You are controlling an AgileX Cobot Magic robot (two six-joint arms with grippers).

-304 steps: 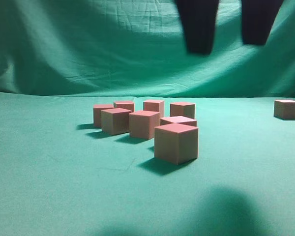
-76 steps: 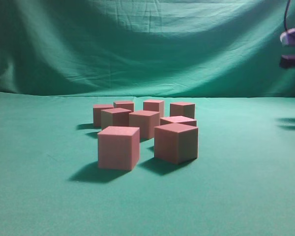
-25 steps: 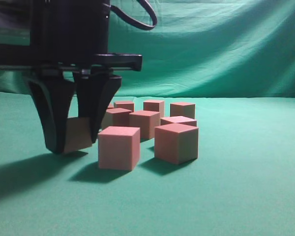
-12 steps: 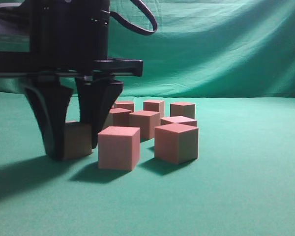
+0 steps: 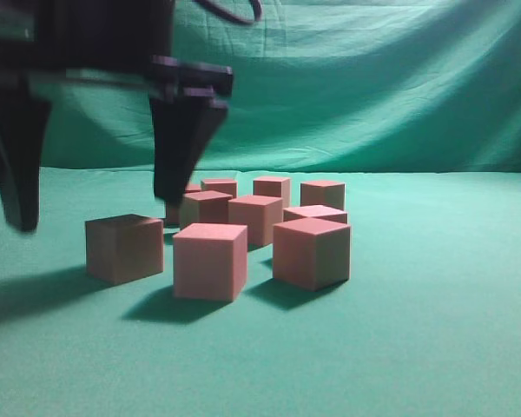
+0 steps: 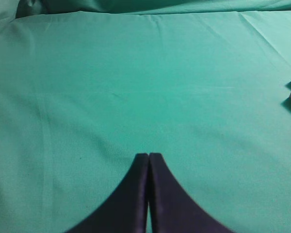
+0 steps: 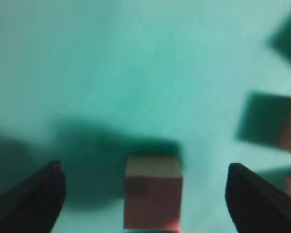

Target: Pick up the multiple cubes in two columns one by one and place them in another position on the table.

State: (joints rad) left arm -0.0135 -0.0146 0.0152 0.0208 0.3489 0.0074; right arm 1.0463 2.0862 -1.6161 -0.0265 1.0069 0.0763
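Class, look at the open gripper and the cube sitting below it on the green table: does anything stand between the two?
Nothing visible does. The right gripper hangs open above the cube, its fingers spread wide on either side. The other cubes sit off to the side on the table.

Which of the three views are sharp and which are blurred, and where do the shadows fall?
Exterior view: the cubes are fairly sharp, the right gripper is smeared, and shadows fall toward the lower left on the table. Left wrist view: sharp and evenly lit. Right wrist view: soft throughout, with a dark shadow left of the cube.
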